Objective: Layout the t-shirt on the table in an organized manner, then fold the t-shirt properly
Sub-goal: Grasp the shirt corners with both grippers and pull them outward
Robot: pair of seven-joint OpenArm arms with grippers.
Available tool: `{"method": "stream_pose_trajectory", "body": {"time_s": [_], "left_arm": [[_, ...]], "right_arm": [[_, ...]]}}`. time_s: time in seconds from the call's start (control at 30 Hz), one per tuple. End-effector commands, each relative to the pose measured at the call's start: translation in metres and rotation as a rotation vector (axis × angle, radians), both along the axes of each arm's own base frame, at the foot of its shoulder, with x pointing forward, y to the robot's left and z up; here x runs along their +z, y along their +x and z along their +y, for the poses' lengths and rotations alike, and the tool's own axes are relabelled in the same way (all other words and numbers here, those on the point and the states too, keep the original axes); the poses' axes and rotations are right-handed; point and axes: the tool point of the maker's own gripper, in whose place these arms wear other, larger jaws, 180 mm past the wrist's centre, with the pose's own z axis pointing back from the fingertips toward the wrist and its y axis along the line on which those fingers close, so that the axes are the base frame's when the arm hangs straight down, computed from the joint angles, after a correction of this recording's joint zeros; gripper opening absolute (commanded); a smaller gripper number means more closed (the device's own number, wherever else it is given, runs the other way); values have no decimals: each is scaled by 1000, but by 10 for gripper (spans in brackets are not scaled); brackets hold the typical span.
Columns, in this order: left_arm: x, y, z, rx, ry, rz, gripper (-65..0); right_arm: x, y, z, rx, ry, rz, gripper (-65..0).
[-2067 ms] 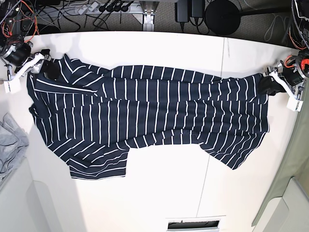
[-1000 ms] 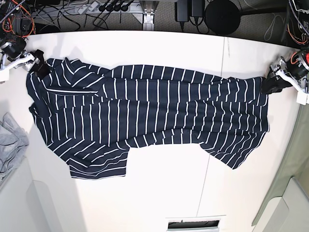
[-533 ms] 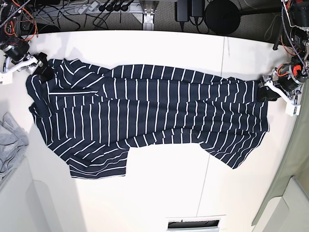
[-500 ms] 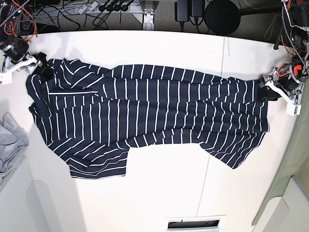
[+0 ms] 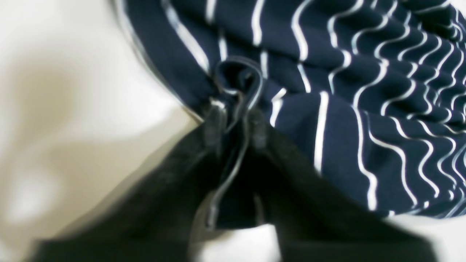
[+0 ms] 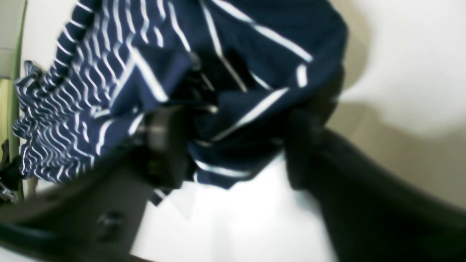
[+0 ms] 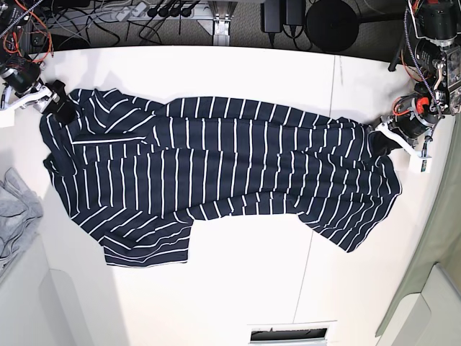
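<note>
The navy t-shirt (image 7: 216,166) with thin white stripes lies stretched sideways across the white table (image 7: 252,288), wrinkled, with a sleeve at the front left. My left gripper (image 7: 384,141) is at the shirt's right end. In the left wrist view it (image 5: 235,109) is shut on a small fold of the shirt (image 5: 364,91). My right gripper (image 7: 59,108) is at the shirt's far-left corner. In the right wrist view it (image 6: 233,123) is still wide open, with a thick bunch of the shirt (image 6: 255,43) between its fingers, above the table (image 6: 400,54).
A light-grey cloth (image 7: 14,209) lies at the table's left edge. Cables and a power strip (image 7: 166,11) run behind the far edge. A thin dark seam (image 7: 317,216) crosses the table right of centre. A slot (image 7: 292,334) sits at the front edge.
My left gripper has moved inward, toward the table's middle, with the shirt's right end, which is now slacker. My right gripper has shifted slightly outward at its corner.
</note>
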Motion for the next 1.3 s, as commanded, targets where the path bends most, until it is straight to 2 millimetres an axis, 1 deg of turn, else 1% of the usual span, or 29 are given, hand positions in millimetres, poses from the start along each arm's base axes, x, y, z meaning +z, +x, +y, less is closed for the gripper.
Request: {"method": "stream_pose_trajectory", "body": {"time_s": [0.0, 0.07, 0.17, 0.27, 0.33, 0.4, 0.53, 0.6, 0.67, 0.87, 0.9, 0.97, 1.0, 1.03, 1.07, 1.1, 1.13, 1.2, 1.27], "left_arm": [[8, 7, 6, -6, 18, -14, -650], [9, 7, 8, -9, 25, -10, -650], [11, 0, 11, -49, 53, 35, -650], [29, -8, 6, -117, 40, 12, -650], [37, -20, 6, -150, 63, 13, -650], [39, -34, 6, -185, 95, 29, -650], [38, -60, 6, -225, 126, 67, -650], [36, -69, 6, -223, 128, 81, -650], [34, -74, 7, -221, 129, 93, -650], [33, -75, 7, -223, 132, 95, -650], [33, -75, 7, -224, 131, 95, -650], [33, -75, 7, -223, 130, 94, -648], [33, -75, 7, -224, 131, 94, -592], [33, -75, 7, -224, 131, 95, -533], [33, -76, 7, -224, 132, 98, -482], [33, -76, 7, -225, 133, 104, -444], [33, -78, 8, -233, 136, 113, -422], [40, -79, 2, -264, 109, 115, -420], [54, -75, -7, -289, 76, 87, -420]], "right_arm": [[14, 12, -6, 7, -14, -54, -413], [14, 12, -5, 17, -13, -45, -643], [12, 5, -8, 42, -23, -7, -650], [10, -12, -18, 67, -61, 35, -650], [11, -31, -25, 83, -92, 63, -650], [16, -47, -29, 99, -111, 78, -650], [30, -65, -29, 115, -138, 72, -650], [34, -71, -30, 126, -160, 74, -650], [37, -72, -29, 133, -168, 71, -650], [39, -69, -30, 126, -170, 57, -650], [38, -69, -30, 127, -172, 60, -634], [37, -70, -32, 129, -187, 68, -476], [36, -70, -33, 129, -197, 69, -410], [36, -70, -35, 128, -205, 70, -363], [36, -71, -37, 124, -212, 71, -338], [38, -70, -39, 117, -217, 68, -335], [39, -70, -43, 105, -222, 64, -336], [45, -71, -55, 71, -239, 57, -336], [54, -68, -69, 26, -258, 27, -336]]}}
